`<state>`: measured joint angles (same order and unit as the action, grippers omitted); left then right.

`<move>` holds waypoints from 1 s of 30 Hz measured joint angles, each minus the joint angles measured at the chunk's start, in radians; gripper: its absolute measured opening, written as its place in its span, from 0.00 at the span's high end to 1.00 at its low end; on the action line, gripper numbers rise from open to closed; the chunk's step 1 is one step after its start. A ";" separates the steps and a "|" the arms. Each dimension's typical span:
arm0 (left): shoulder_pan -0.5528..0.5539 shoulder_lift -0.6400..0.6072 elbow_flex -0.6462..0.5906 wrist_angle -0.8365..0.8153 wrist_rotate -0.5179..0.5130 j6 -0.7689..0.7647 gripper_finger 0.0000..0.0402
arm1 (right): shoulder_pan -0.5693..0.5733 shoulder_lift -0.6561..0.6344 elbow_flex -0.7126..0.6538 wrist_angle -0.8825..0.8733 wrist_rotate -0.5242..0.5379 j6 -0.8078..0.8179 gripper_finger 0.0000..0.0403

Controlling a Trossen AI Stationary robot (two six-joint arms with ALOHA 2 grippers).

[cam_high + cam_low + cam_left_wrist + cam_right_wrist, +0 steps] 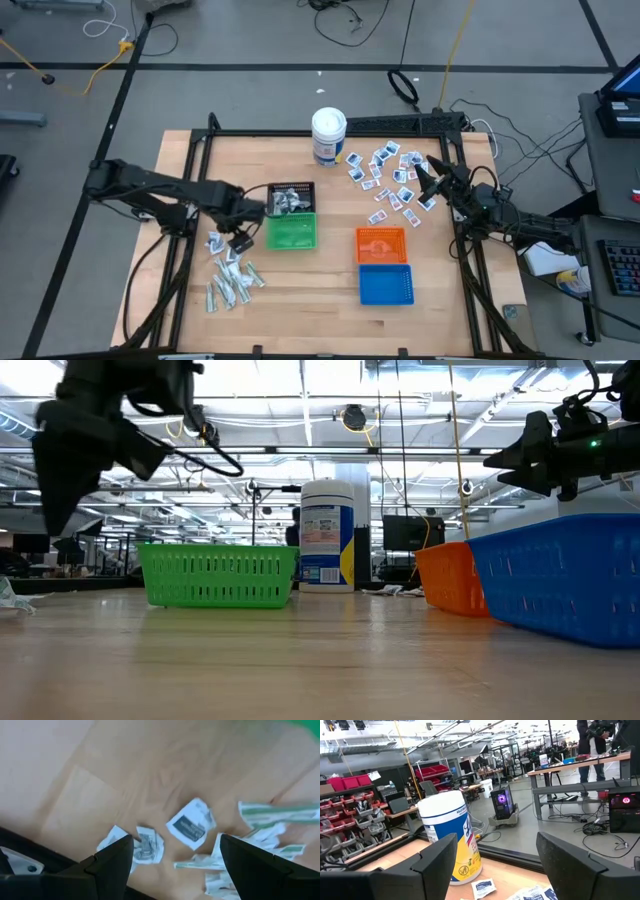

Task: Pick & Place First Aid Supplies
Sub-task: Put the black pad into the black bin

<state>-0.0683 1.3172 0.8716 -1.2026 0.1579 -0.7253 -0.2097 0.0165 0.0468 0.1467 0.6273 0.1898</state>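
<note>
Left end effector [243, 240] spread, empty, over the strip packets [230, 280] at 7 o'clock — right end effector [425, 173] spread above the square packets [385, 178].

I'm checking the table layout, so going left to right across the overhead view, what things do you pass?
Left gripper over the grey strip packets → green basket → white canister → orange basket → right gripper at the edge of the blue-print packets.

The pale smooth wooden tabletop [330, 300] is showing matt grain; the green slatted plastic basket [218, 575] and blue plastic basket [560, 575] are looking slightly glossy.
</note>
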 joint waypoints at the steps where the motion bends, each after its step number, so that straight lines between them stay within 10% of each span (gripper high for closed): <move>1: -0.013 -0.004 -0.009 0.001 0.000 -0.006 0.26 | 0.000 0.000 0.000 0.000 0.000 0.000 0.34; 30: -0.177 0.135 -0.204 0.383 -0.042 -0.081 0.28 | 0.000 0.000 0.000 0.000 0.000 0.000 0.34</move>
<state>-0.2454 1.4521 0.6677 -0.8199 0.1161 -0.8067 -0.2099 0.0162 0.0469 0.1463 0.6273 0.1898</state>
